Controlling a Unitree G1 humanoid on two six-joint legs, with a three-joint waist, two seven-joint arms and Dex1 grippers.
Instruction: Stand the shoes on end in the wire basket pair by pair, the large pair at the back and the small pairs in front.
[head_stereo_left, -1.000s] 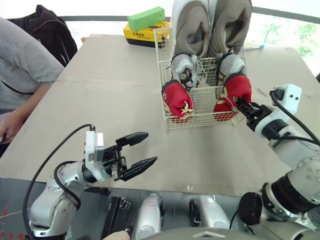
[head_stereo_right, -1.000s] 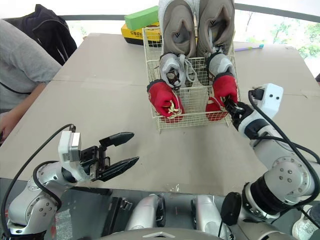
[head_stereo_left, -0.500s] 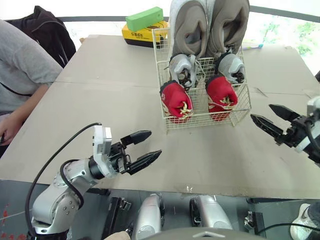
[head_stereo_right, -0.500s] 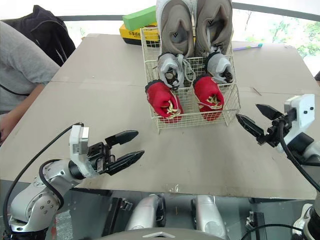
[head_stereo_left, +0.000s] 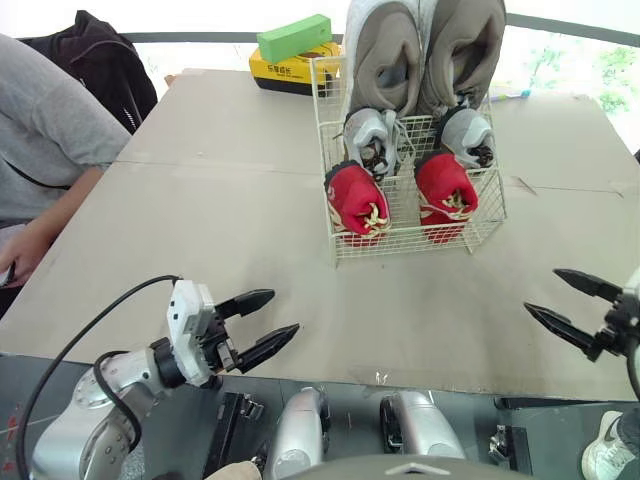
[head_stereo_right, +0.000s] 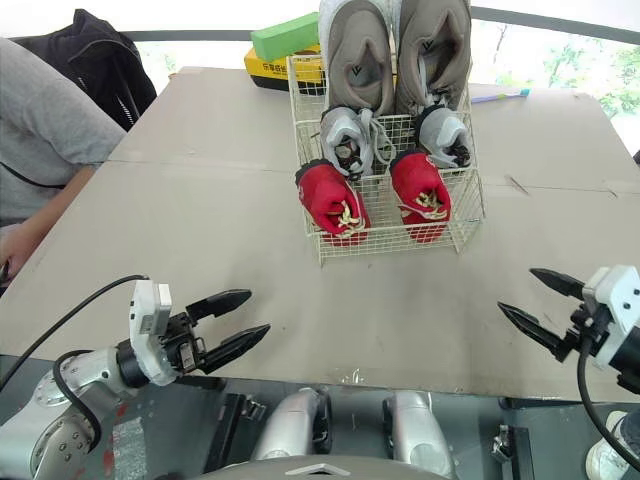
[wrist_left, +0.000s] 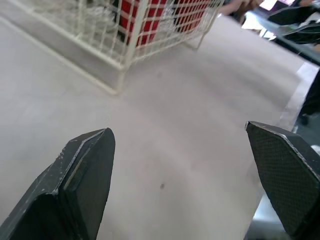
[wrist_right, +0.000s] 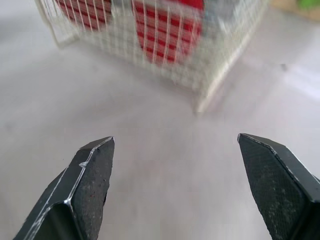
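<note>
worktop (head_stereo_left: 220, 200): brown board. a person (head_stereo_left: 50, 130) sits at its left edge, and a green box (head_stereo_left: 292, 36) lies on a yellow box (head_stereo_left: 285, 72) at the far edge.

wire basket (head_stereo_left: 400, 248): stands toward the far edge, right of middle, same spot as a second ago.

large grey pair (head_stereo_left: 385, 55): on end at the back of the basket, soles rising above the rim.

small grey pair (head_stereo_left: 368, 135): middle row, just in front of the large pair.

red pair: left red shoe (head_stereo_left: 357, 203) and right red shoe (head_stereo_left: 445, 192) stand at the front wall. a second ago the right gripper was at the right red shoe; now that shoe stands alone, upright, level with its mate.

right gripper (head_stereo_left: 542, 290): pulled back to the near edge on the right side, fingers spread, empty, well apart from the basket.

left gripper (head_stereo_left: 283, 313): drawn back to the near edge on the left side, fingers apart, empty, well apart from the basket.

judgement: all three pairs are in, large at the back and small in front. the task looks done, with both arms retiring.
</note>
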